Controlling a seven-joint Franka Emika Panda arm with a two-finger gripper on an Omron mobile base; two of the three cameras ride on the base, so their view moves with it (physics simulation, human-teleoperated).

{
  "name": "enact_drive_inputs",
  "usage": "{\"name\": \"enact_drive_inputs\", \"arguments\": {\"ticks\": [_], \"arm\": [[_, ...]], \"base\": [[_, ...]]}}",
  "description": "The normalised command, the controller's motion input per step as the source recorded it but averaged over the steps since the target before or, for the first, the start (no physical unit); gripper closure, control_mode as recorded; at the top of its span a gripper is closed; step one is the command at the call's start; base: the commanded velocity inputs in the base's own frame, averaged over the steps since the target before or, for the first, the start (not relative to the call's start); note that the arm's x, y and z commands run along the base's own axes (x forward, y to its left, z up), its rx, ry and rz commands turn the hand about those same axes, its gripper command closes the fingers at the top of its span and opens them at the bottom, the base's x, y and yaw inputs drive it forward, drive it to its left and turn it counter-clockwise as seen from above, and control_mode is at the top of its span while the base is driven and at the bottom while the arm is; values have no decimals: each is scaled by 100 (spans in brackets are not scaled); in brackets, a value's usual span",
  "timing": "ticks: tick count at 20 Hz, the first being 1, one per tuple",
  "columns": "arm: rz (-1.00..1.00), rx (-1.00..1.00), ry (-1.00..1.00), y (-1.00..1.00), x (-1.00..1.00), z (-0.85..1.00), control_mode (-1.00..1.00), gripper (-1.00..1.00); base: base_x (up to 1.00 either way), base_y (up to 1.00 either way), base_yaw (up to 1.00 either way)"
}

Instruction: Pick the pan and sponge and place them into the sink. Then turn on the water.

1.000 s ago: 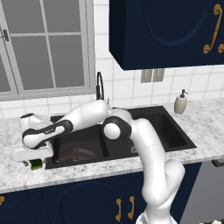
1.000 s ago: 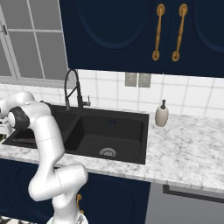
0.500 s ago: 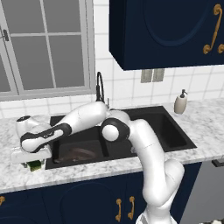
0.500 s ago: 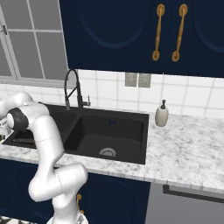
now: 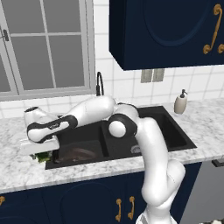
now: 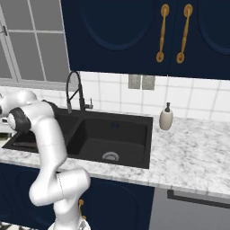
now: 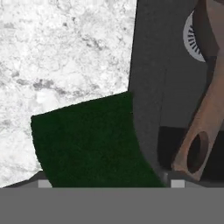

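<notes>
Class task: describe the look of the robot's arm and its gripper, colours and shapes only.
The arm is glossy white with rounded tubular links, dark bands and white joint caps, on a white pedestal. The gripper is a white blocky hand with small dark fingertips. No cables are visible.

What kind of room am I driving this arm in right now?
A home kitchen, rendered. A black double-basin sink with a tall spring faucet sits in a marble counter, under navy cabinets, with a soap dispenser by the tiled wall.

The small rectangular sponge is held by the gripper over the marble counter beside the double-basin sink — the long-handled round pan lies inside it.
</notes>
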Motion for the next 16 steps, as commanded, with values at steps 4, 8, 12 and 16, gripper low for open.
{"name": "enact_drive_inputs", "arguments": {"ticks": [4,8,12,16], "arm": [[-2,6,0,-92,9,1,-100,100],[-6,7,0,-100,11,-1,-100,100],[-11,4,5,-88,18,-15,-100,100],[-8,4,2,-49,26,-36,-100,100]], "base": [[0,0,0],[0,0,0],[0,0,0],[0,0,0]]}}
